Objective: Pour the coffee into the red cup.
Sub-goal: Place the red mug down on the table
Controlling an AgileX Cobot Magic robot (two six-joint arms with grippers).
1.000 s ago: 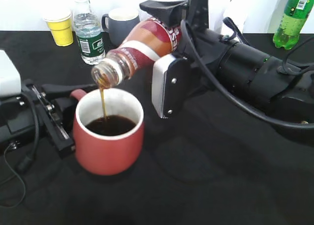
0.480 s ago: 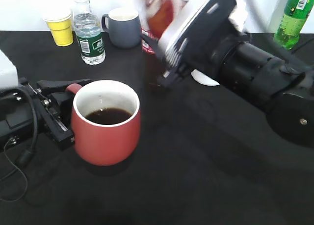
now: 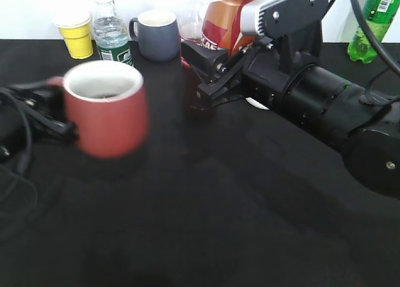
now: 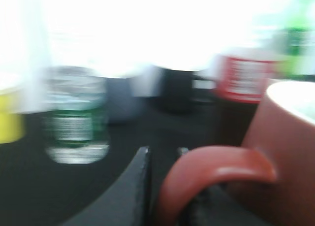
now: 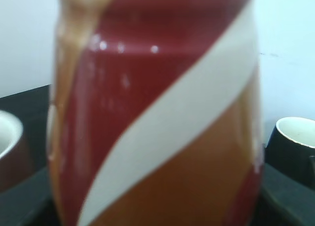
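The red cup (image 3: 106, 109) is blurred at the left, with dark coffee just showing inside. My left gripper (image 3: 39, 109) is shut on its handle. In the left wrist view the handle (image 4: 216, 169) lies between the dark fingers (image 4: 130, 191), with the cup's body (image 4: 290, 152) to the right. My right gripper (image 3: 240, 27) is shut on the coffee bottle (image 3: 226, 18), which has a red, white and brown label, and holds it upright at the back middle, well right of the cup. The bottle (image 5: 157, 113) fills the right wrist view, with the dark fingers blurred at the bottom on both sides.
A yellow paper cup (image 3: 77, 34), a water bottle with a green label (image 3: 112, 40) and a dark grey mug (image 3: 156, 35) stand along the back. A green bottle (image 3: 374, 21) stands at the back right. The black table (image 3: 206, 206) spreads across the front.
The bottle went from tilted and pouring to upright, and drew back to the right. The red cup, held by its handle, moved left and away from the bottle.
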